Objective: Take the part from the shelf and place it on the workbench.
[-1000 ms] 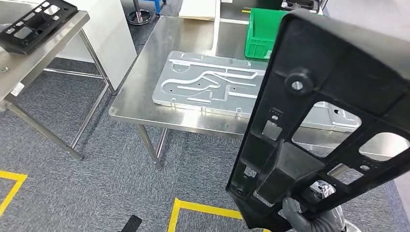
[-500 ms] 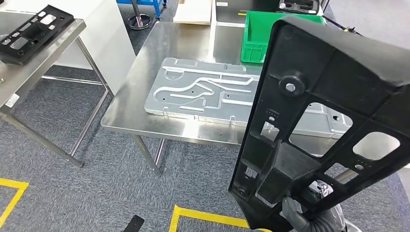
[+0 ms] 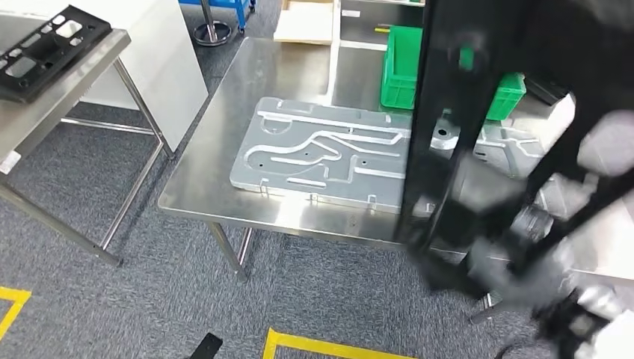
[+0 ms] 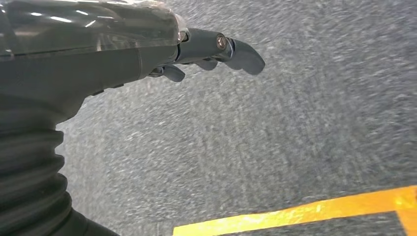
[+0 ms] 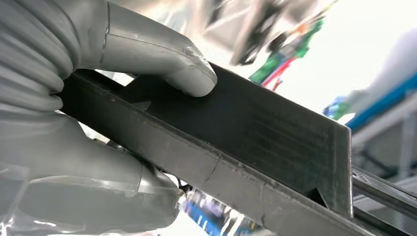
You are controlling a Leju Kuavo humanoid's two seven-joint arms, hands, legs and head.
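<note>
The black plastic part (image 3: 437,112), a long frame with cut-outs, stands nearly upright and motion-blurred over the right side of the steel workbench (image 3: 224,149). My right hand (image 3: 512,262) grips its lower end; in the right wrist view the thumb (image 5: 162,54) presses on the part's flat edge (image 5: 255,128) while the rest of my right hand (image 5: 74,147) wraps under it. My left hand (image 4: 216,49) hangs over grey carpet with its fingers loosely extended and nothing in them.
A large aluminium plate (image 3: 329,153) with grooves lies on the workbench, and a green bin (image 3: 404,67) stands behind it. A second steel table (image 3: 67,90) at the left carries another black part (image 3: 41,48). Yellow floor tape (image 3: 321,344) marks the carpet below.
My right hand has swung the black part up and to the right, so it stands more upright over the workbench and is blurred. The view has shifted slightly.
</note>
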